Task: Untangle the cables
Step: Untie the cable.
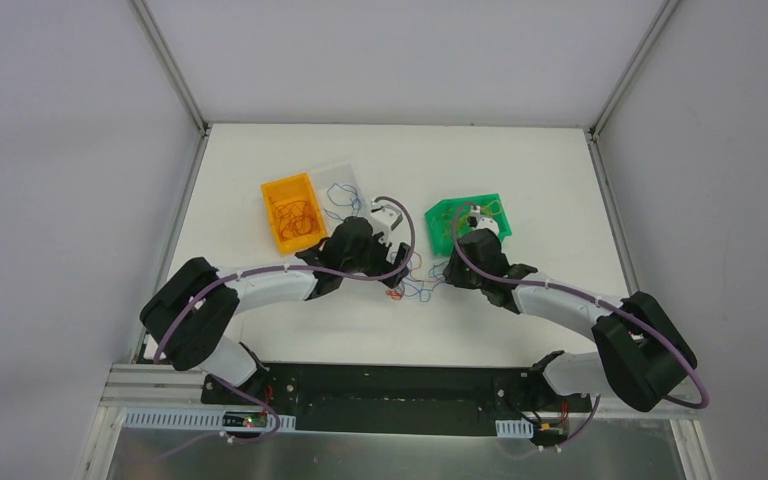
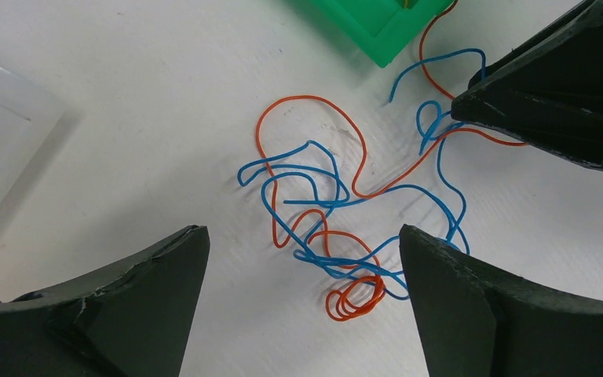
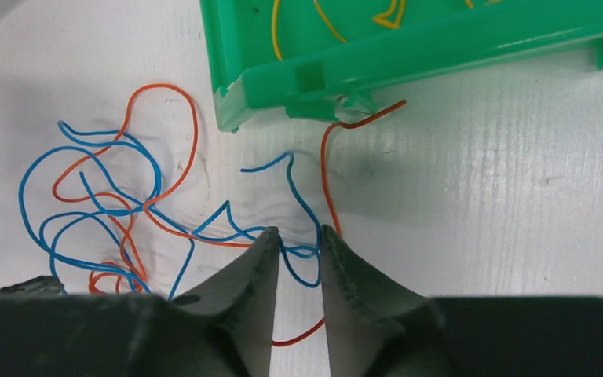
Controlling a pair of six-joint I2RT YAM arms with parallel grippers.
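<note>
The cables (image 1: 410, 285) lie as a loose tangle of thin orange and blue wires (image 2: 330, 204) on the white table between the two arms. My left gripper (image 2: 302, 229) hovers over the tangle, open wide, its fingers straddling the lower loops with nothing held. My right gripper (image 3: 298, 233) is at the tangle's right end. Its jaws stand narrow but apart, with a blue loop (image 3: 308, 253) and an orange strand running through the gap. In the top view the left gripper (image 1: 397, 268) and right gripper (image 1: 447, 275) nearly face each other.
A green bin (image 3: 408, 47) holding yellow wires stands just beyond the right gripper, its corner close to the tangle. An orange bin (image 1: 290, 212) with orange wires and a clear tray (image 1: 340, 185) with blue wire stand at the left. The right finger (image 2: 550, 102) shows in the left wrist view.
</note>
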